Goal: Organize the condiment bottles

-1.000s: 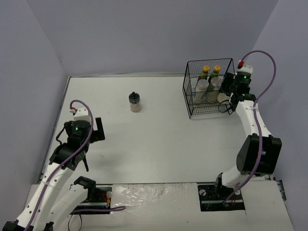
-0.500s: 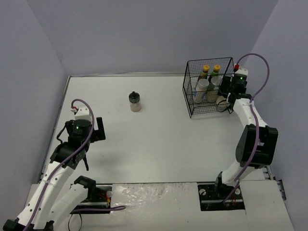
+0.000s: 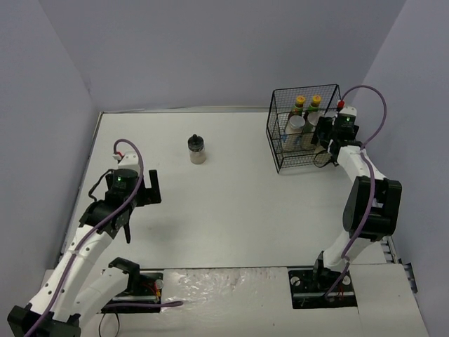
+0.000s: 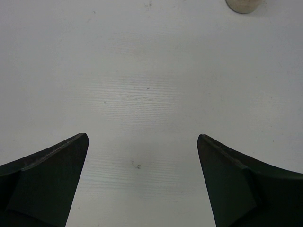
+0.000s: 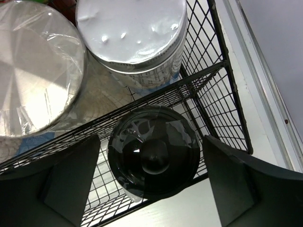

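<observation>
My right gripper (image 5: 151,137) hangs open over the near right corner of the black wire basket (image 3: 306,89). A black-capped shaker (image 5: 154,150) stands inside between its fingers, with a small gap on each side. Two silver-lidded jars (image 5: 33,71) (image 5: 132,28) stand just behind it. From above, the right gripper (image 3: 325,139) hides that shaker, and two yellow-capped sauce bottles (image 3: 300,100) (image 3: 316,100) stand at the basket's back. Another black-capped shaker (image 3: 197,149) stands alone on the table. My left gripper (image 3: 151,189) is open over bare table at the left, and only that shaker's base (image 4: 244,4) shows.
The basket's wire wall (image 5: 222,61) runs close around the right fingers. The table's raised right edge (image 5: 265,90) lies just beyond the basket. Grey walls close in the table on three sides.
The right gripper has opened and let go of the shaker inside the basket. The left arm has swung a little to the right, toward the table's middle.
</observation>
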You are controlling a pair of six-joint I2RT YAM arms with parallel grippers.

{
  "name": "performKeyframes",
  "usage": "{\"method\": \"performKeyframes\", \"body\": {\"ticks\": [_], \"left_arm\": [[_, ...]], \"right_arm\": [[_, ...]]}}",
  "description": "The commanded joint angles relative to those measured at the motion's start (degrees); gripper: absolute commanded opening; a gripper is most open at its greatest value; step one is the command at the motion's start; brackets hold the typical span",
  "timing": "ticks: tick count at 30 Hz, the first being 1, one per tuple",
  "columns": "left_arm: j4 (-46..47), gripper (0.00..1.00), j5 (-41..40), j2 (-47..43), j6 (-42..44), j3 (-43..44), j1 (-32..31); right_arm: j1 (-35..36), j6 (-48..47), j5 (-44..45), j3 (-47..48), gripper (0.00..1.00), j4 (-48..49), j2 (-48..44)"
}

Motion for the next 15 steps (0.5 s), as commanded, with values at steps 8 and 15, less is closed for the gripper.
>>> {"method": "performKeyframes", "body": {"ticks": [8,15], "left_arm": [[18.6,0.97,7.96,21.23,-3.88,14.94,-0.54],[24.38,0.97,8.77,39.58,0.18,26.53,-4.17]], "right_arm": [[0.08,5.16,-2.99,-0.9,1.0,-3.82,-23.14],[4.31,6.83,-4.74,-8.06,1.0,-4.96,-39.02]]}}
